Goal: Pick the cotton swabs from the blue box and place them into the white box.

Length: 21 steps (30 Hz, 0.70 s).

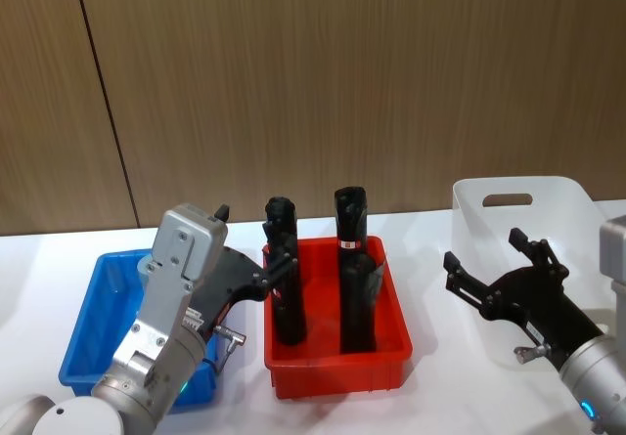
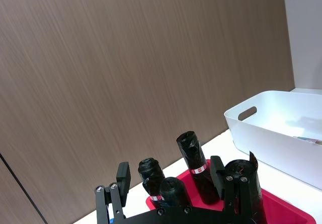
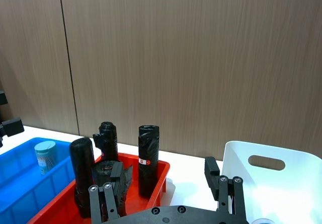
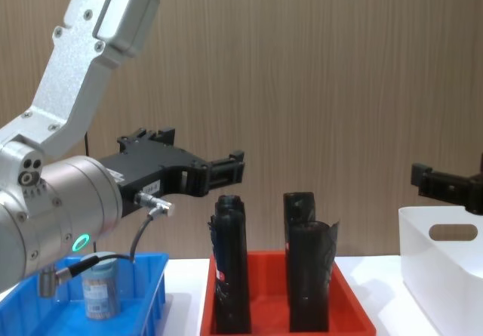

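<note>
Cotton swabs [image 4: 99, 289] stand in blue box [image 4: 154, 285], label unreadable.

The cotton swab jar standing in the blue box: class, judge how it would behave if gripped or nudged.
The jar is a small clear plastic cylinder, so probably light and rigid. Its round wall may slip in the jaws. Upright it looks stable; tipped over, it would likely roll inside the blue box.

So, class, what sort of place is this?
Probably a robot test bench: a blue box, red tray and white box lined up on a white table before a wood-panelled wall, with the left tool and right tool open above them.
</note>
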Each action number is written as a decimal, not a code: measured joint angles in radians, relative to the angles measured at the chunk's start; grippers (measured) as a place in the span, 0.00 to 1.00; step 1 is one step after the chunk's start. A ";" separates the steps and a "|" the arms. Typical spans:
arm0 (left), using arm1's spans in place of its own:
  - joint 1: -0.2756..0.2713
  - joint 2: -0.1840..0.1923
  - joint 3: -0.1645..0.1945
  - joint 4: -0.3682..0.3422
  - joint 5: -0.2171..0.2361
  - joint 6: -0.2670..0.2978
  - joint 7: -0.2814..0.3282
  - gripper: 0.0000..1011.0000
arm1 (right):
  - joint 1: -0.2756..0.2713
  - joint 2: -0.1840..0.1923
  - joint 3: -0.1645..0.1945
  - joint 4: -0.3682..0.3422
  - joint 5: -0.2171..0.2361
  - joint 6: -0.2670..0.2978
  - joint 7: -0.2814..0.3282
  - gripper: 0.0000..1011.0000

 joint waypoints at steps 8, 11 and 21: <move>0.000 0.000 0.000 0.000 0.000 0.000 0.000 0.99 | 0.000 0.000 0.000 0.000 0.000 0.001 0.001 0.99; -0.001 0.000 -0.001 0.000 0.000 0.000 0.000 0.99 | 0.002 0.000 0.001 0.002 0.000 0.003 0.007 0.99; -0.001 0.000 -0.001 0.001 0.000 0.001 0.000 0.99 | 0.023 0.004 0.008 0.022 0.031 0.044 0.071 0.99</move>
